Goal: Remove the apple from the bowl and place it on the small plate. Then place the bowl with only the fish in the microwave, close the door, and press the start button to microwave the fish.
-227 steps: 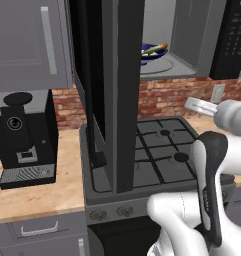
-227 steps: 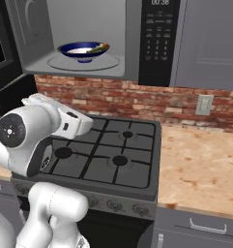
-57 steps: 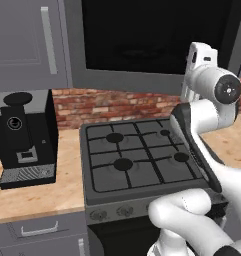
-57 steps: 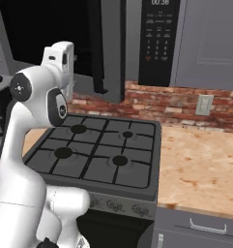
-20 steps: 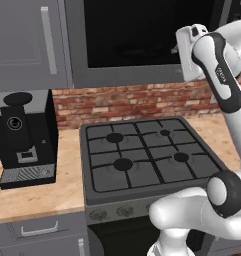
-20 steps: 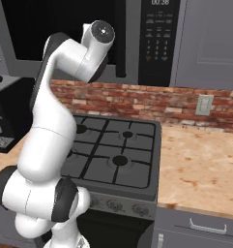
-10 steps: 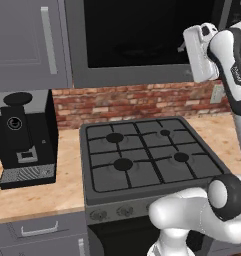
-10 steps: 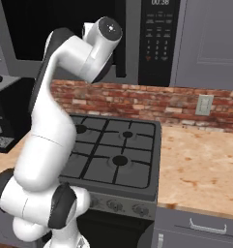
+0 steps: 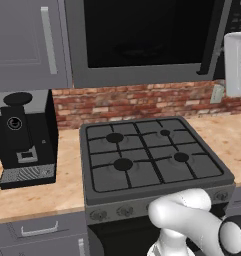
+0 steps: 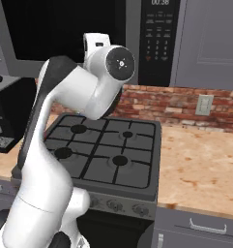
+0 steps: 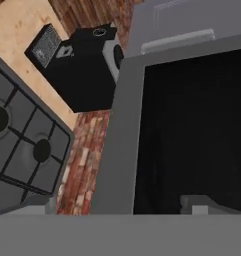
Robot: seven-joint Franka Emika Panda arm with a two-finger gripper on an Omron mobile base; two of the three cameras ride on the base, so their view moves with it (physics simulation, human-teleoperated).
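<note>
Up at the right edge of the left base view, the end effector (image 9: 236, 65) is a white block raised level with the microwave's (image 9: 142, 80) lower right corner, just beside the vertical black handle (image 9: 210, 45) of the door (image 9: 147, 35). Its fingers are not clear in any view, so I cannot tell whether they are spread or closed, and nothing can be seen held in them. The hand view looks across the door (image 11: 192, 130) at close range: a grey frame around a large dark window, with the frame's edge running down the middle of the picture.

The door sits flat against the front of the microwave, closed. Through the dark window nothing inside can be made out, so the bowl and the fish cannot be seen from here. In the right base view the black keypad strip (image 10: 156, 41) with its display stands to the right of the arm's (image 10: 89, 92) round white joint, which is raised in front of the microwave.

Below the microwave lies the black gas stove (image 9: 152, 155) with four burners, set between stretches of the wooden tabletop (image 9: 67, 175). A black coffee machine (image 9: 24, 135) stands on the tabletop at its left edge, against the brick wall (image 9: 142, 100). Grey cabinets (image 9: 27, 40) flank the microwave.
</note>
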